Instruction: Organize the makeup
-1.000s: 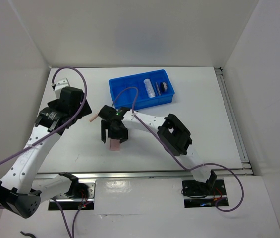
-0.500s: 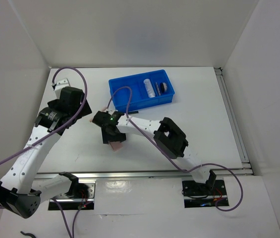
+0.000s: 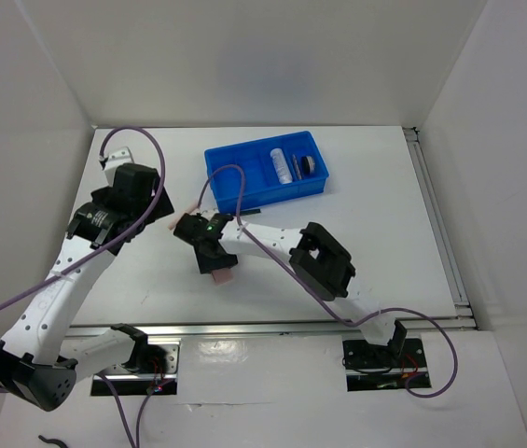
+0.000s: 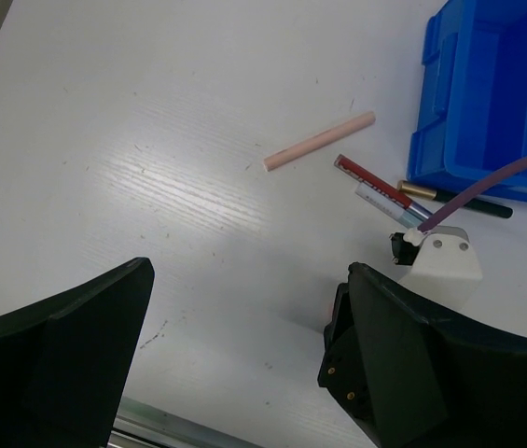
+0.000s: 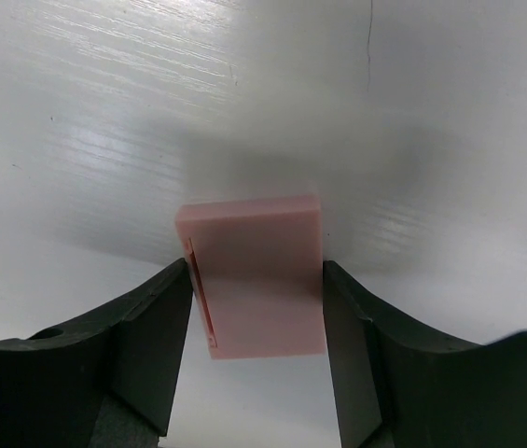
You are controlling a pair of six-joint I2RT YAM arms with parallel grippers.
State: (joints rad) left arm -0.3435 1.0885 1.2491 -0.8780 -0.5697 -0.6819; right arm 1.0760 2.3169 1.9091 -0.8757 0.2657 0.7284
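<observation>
Where the right gripper (image 5: 256,271) comes down on the table (image 3: 384,224), its two dark fingers (image 5: 165,327) press flush against opposite sides of the pink square (image 5: 258,280), clasping it. The square is a flat, matte slab with crisp corners and a thin seam along its left side; it sits on the tabletop left of centre, towards the near edge, with bare white surface in front of it and on both sides. The left gripper (image 4: 249,271) hangs wide apart over the table with nothing between its fingers.

Beyond the square, towards the blue tray (image 3: 244,177), loose sticks lie flat: a round pale pink stick (image 4: 319,154) on its own, then a red pencil (image 4: 375,182) and a silver pencil (image 4: 389,203) side by side, and a dark green pencil (image 4: 454,198) with a gold end just beside the tray's near wall. A purple cable (image 4: 496,177) arcs over them.

The tray is glossy moulded plastic with upright walls; its right compartments hold a clear-white tube (image 3: 282,165) and a dark round compact (image 3: 308,163). The tabletop is smooth, faintly scuffed and reflective, open and wide to the right of the tray
</observation>
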